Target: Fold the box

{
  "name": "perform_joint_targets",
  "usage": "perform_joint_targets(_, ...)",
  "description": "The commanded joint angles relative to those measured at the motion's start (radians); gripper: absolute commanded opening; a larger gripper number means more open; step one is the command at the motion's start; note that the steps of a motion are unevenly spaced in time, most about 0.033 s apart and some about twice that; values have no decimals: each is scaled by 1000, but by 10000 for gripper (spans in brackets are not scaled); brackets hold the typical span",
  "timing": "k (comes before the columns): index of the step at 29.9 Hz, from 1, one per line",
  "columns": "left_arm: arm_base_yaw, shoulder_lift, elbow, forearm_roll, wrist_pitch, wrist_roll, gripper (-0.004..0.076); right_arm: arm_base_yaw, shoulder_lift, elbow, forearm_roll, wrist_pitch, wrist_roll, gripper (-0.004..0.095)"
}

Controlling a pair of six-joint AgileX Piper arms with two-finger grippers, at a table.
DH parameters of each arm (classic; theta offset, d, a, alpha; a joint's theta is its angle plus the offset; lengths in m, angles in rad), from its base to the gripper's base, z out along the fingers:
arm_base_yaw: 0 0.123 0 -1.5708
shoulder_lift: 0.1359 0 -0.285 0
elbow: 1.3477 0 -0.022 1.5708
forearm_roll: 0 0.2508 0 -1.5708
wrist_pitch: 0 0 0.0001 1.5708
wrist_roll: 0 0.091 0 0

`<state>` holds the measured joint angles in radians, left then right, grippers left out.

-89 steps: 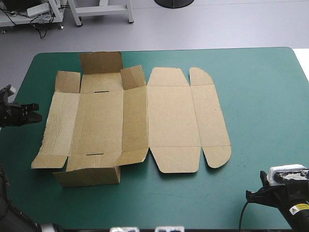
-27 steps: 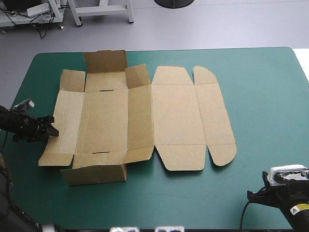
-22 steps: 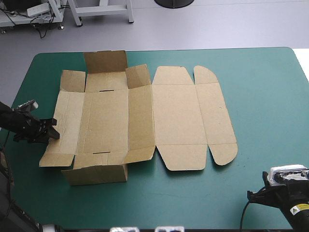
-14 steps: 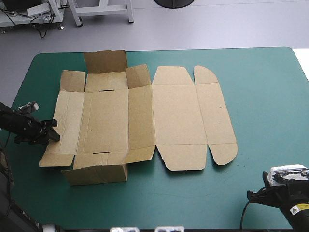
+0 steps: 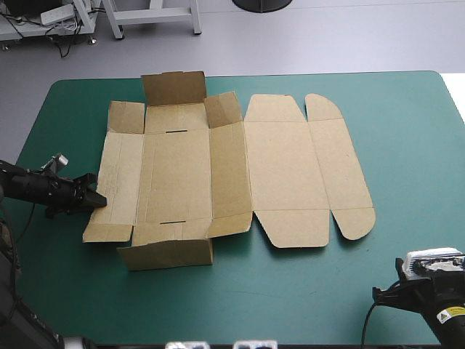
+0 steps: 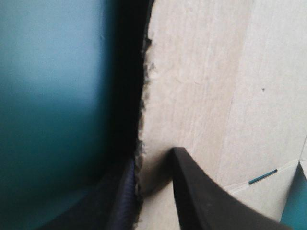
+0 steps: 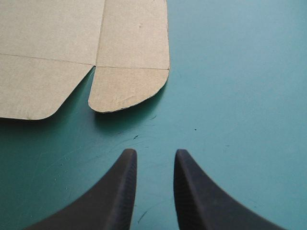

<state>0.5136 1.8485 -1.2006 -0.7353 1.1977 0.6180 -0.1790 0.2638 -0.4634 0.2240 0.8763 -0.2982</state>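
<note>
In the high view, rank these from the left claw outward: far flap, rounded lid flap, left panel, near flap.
1. Left panel, at the tips of the left claw.
2. Near flap, at the table's near side.
3. Far flap, upright at the far side.
4. Rounded lid flap, far right.

The teal-green tabletop [image 5: 407,123] carries the brown box [image 5: 218,167], a cut sheet lying mostly flat left of centre, with its far and near end flaps raised.

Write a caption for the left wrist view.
Left gripper, jaws part open at the ragged edge of the brown box, over the teal-green cover.
</note>
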Motion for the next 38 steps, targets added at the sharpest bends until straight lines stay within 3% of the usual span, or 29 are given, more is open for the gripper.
perform_joint_targets(1,-5,-43,-18,-87,98,4,155,4,12,-24,0,-64,-8,252)
perform_joint_targets(9,-31,-39,-18,-120,98,19,129,4,12,-24,0,-64,-8,252)
perform_joint_targets(20,-189,-16,-18,-191,98,66,122,4,12,-24,0,-64,-8,252)
perform_joint_targets(26,-219,-16,-18,-277,98,86,-10,4,12,-24,0,-64,-8,252)
perform_joint_targets(38,-226,-33,-27,-334,98,86,-8,4,12,-24,0,-64,-8,252)
